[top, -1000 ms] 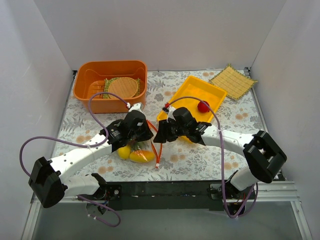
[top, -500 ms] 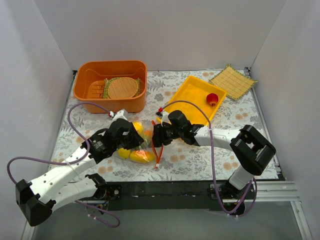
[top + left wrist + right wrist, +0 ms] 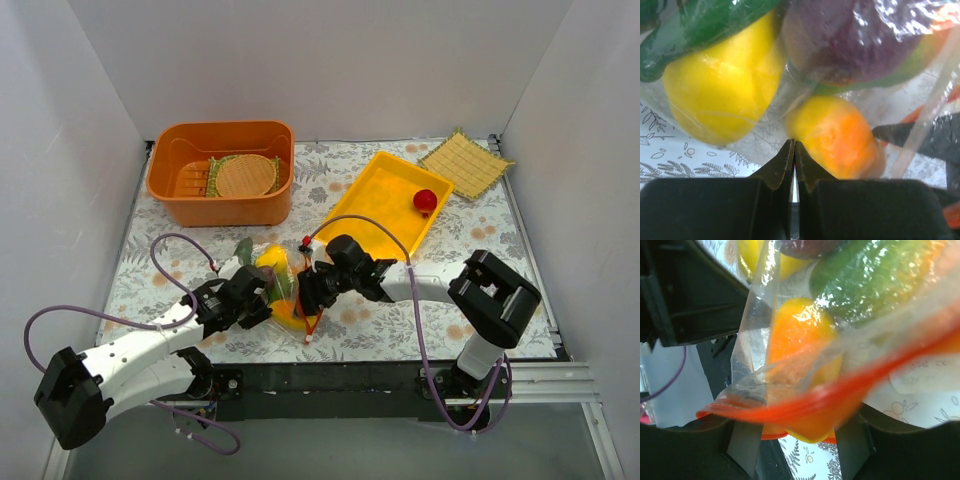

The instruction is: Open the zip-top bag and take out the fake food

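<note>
Left fingers [image 3: 775, 172] pinch 1 zip-top bag [image 3: 765, 117]; right fingers [image 3: 910, 450] spread around its strip [image 3: 805, 407].

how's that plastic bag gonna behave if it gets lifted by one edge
Probably floppy: the bag is thin, creased film that folds loosely near its orange zip strip. Likely bottom-heavy, since the plastic fruit is bunched together inside and would sag and shift as it rises. The film looks glossy, so it may slip out of a light pinch.

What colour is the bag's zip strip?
Orange-red zip strip; clearest in the right wrist view.
</note>
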Controlling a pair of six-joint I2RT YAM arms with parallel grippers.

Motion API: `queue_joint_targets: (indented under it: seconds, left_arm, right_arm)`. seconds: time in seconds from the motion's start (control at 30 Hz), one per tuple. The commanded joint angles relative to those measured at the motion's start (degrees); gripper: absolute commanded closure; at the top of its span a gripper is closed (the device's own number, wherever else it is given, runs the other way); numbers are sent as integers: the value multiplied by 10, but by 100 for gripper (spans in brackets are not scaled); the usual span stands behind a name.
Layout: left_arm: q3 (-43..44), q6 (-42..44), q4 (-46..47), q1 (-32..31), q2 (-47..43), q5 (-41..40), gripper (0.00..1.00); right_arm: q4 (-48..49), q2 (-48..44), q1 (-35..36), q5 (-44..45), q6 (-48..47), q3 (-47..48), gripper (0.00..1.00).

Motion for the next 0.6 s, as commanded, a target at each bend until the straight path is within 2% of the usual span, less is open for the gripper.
queue_joint_targets:
  seconds: [0.0, 0.13, 0.4, 0.5, 0.57]
  left_arm:
    - [-17, -23, 47, -1, 18, -13, 100]
    - [-20, -22, 60, -1, 27, -14, 100]
    - [-35, -31, 92, -1, 35, -6, 100]
    - [-45, -39, 95, -1, 33, -9, 100]
    - [-51, -52, 91, -1, 27, -16, 100]
  right_arm:
    - [16, 1, 21, 9, -39, -1, 38]
    - [-17, 4, 41, 42, -63, 12, 31]
    - [-55, 31, 65, 90, -71, 38, 27]
    - [-70, 32, 68, 119, -63, 46, 27]
    - [-76, 26, 68, 130, -59, 44, 35]
